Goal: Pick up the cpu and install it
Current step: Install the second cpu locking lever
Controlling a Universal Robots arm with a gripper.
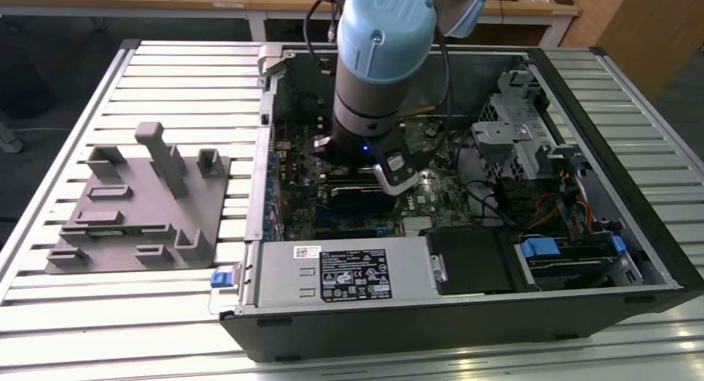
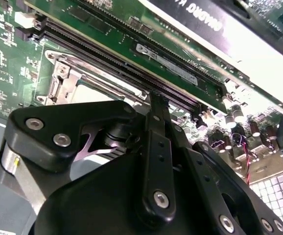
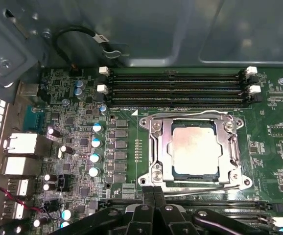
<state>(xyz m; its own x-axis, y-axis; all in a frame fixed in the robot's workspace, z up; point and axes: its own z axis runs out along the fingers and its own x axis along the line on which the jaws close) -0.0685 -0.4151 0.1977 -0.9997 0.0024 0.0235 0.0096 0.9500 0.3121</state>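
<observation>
The cpu (image 3: 195,147), a silver-grey square chip, lies flat inside the metal socket frame (image 3: 156,142) on the green motherboard. In the second wrist view a pale corner of the cpu (image 2: 88,93) shows inside the same frame. My gripper (image 3: 153,190) hangs beside the socket's edge, apart from the chip. Its two black fingers are pressed together with nothing between them. The shut fingers also appear as one thin bar in the second wrist view, at the gripper (image 2: 155,97). In the exterior view the arm (image 1: 380,59) reaches down into the open computer case.
Memory slots (image 3: 176,88) run along one side of the socket, capacitors (image 3: 96,142) along another. A graphics card (image 2: 190,63) stands close to the fingers. A grey tray (image 1: 143,208) with upright blocks sits on the slatted table at the exterior view's left. The power supply (image 1: 341,274) and drive cage (image 1: 528,142) crowd the case.
</observation>
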